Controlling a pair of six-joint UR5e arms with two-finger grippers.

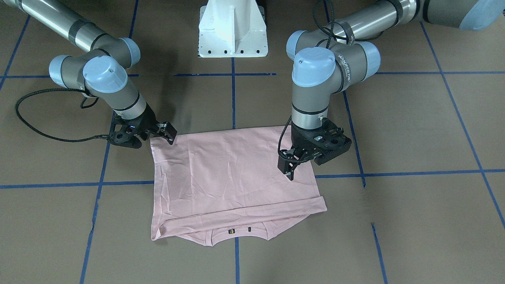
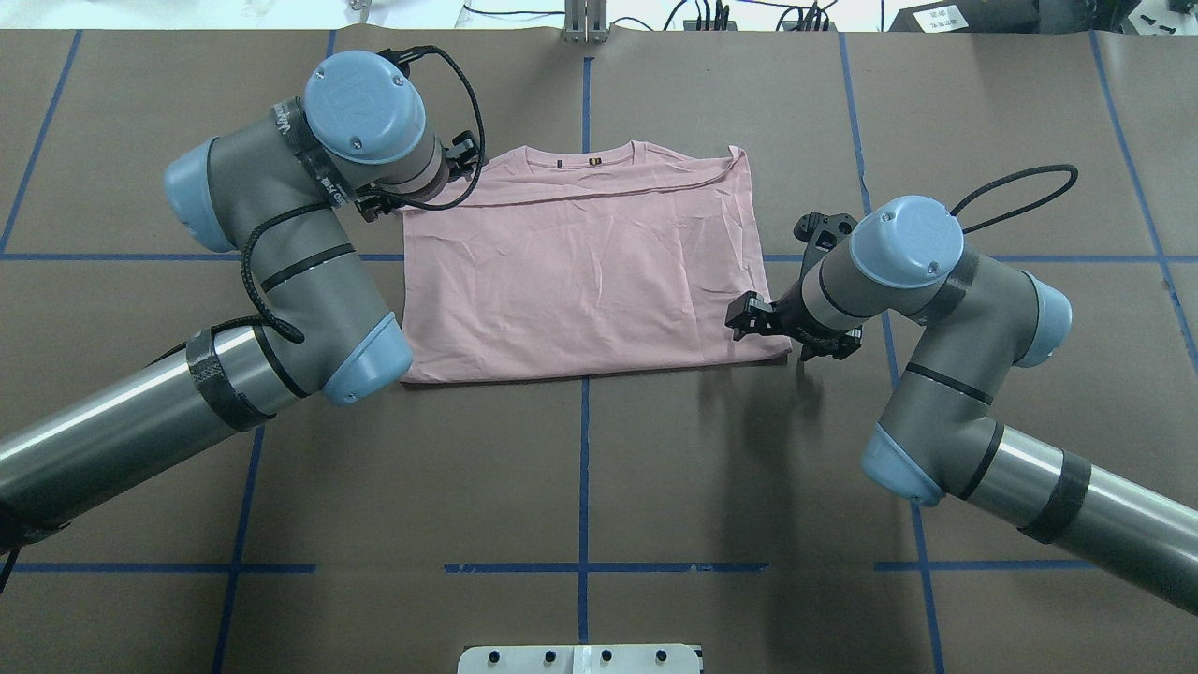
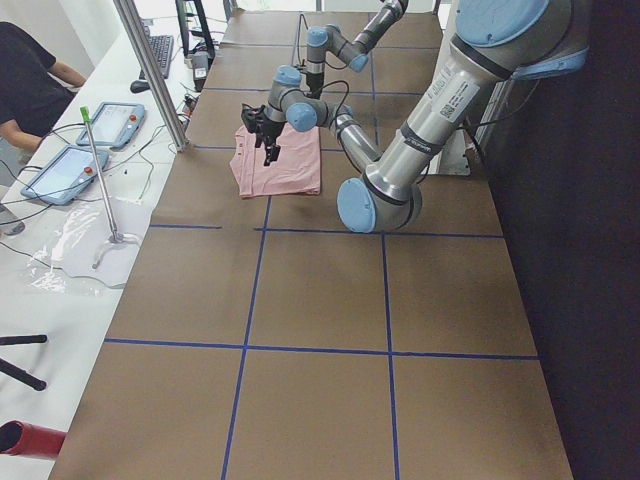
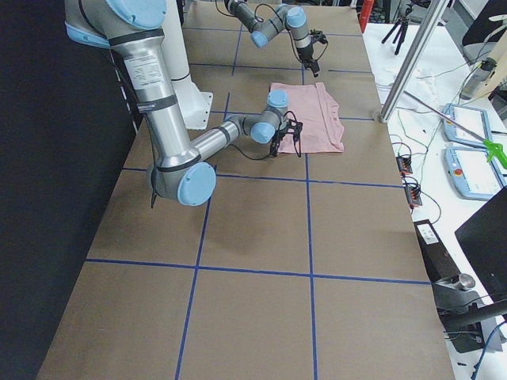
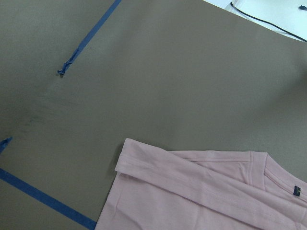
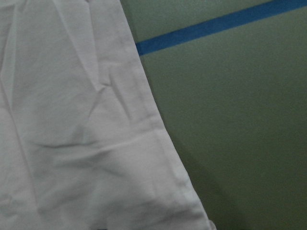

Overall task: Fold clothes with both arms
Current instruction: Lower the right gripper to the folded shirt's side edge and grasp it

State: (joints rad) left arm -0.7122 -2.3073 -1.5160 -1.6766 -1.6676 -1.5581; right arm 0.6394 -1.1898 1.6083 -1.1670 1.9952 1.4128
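The pale pink T-shirt (image 2: 580,271) lies flat on the worktop (image 2: 749,468) — a creased rectangle, neckline at the top in the overhead view. The left arm (image 2: 309,281) and right arm (image 2: 955,318) reach to its opposite ends.

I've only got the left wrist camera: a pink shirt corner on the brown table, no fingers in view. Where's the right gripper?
Observer: The black two-finger right gripper is at the pale pink cotton T-shirt's right corner, at the end opposite the neckline.
Operator: And the left one?
Observer: The black left gripper hangs raised over the shirt's left edge, toward the neckline end.
Operator: Any print showing?
Observer: None. The top layer is plain pink and stops just short of the neckline.
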